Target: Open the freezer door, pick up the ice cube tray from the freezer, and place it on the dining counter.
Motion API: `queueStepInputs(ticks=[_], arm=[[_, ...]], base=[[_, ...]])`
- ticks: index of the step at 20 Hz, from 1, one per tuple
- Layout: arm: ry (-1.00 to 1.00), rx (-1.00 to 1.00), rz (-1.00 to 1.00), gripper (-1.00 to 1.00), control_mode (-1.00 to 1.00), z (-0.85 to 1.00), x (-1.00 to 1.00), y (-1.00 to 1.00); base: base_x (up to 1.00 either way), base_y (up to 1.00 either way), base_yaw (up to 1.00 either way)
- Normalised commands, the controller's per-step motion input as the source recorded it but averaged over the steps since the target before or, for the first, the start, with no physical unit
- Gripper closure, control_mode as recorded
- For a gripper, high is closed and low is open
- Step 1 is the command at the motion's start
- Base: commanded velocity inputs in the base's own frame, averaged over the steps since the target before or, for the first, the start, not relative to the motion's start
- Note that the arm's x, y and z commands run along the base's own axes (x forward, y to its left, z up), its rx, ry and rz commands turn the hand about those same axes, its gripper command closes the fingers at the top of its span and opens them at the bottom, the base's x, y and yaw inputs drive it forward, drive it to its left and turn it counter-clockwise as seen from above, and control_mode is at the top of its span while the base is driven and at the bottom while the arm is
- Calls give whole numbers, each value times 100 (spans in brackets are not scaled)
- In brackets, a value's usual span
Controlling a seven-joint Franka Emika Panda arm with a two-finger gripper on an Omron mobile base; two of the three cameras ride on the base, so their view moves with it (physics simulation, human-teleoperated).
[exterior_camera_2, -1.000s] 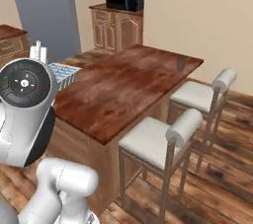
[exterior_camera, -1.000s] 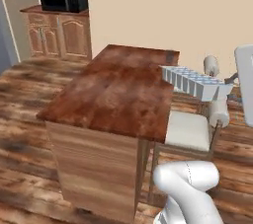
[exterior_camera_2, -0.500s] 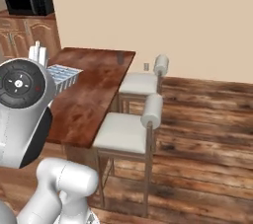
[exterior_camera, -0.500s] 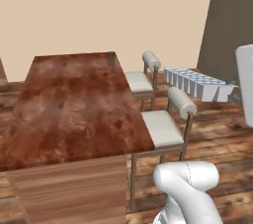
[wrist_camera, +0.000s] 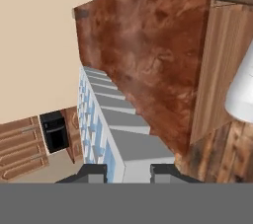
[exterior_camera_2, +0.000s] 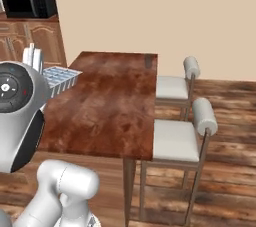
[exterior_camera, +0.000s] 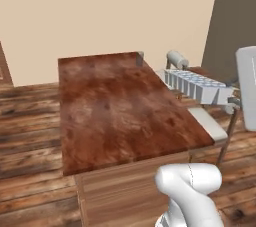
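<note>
The gripper (wrist_camera: 127, 172) is clamped on the ice cube tray (wrist_camera: 106, 124), the two dark finger tips pinching one short end so the tray juts straight out like a plank; in the left base view the ice cube tray (exterior_camera: 196, 85) hangs in the air at about three o'clock, off the right-hand long edge of the dining counter (exterior_camera: 120, 108) and above a stool seat (exterior_camera: 207, 123); in the right base view it peeks out at nine o'clock beside the arm's big round joint, near the counter's left edge; so it is carried, not yet set down. The worry, I'd say: held by one end only, a long rigid tray could tip or twist in the pinch if the arm swings sharply; lowered too soon it would catch the counter's edge or drop onto the stool; set down half over the rim, it could tilt off. Looks matter here: the tray is white, hard-edged, a two-column grid of pale-blue cubes with smooth slippery-looking walls; the counter top is glossy reddish-brown wood, flat and broad, on a lighter plank base; the stools (exterior_camera_2: 175, 140) have pale padded seats, round bolster backs and thin metal legs.
</note>
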Motion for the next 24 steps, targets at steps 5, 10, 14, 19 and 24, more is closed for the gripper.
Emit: queueStepInputs(ticks=[5,10,14,19,24], arm=[[0,0,0,100,-100,-13,20,7],[1,2,1,100,-100,-70,100,9],[0,6,6,100,-100,-79,100,-2],[0,1,5,100,-100,-97,100,0],[17,0,-6,100,-100,-64,95,11]], base=[[75,56,-1],[0,0,0],[0,0,0],[0,0,0],[0,0,0]])
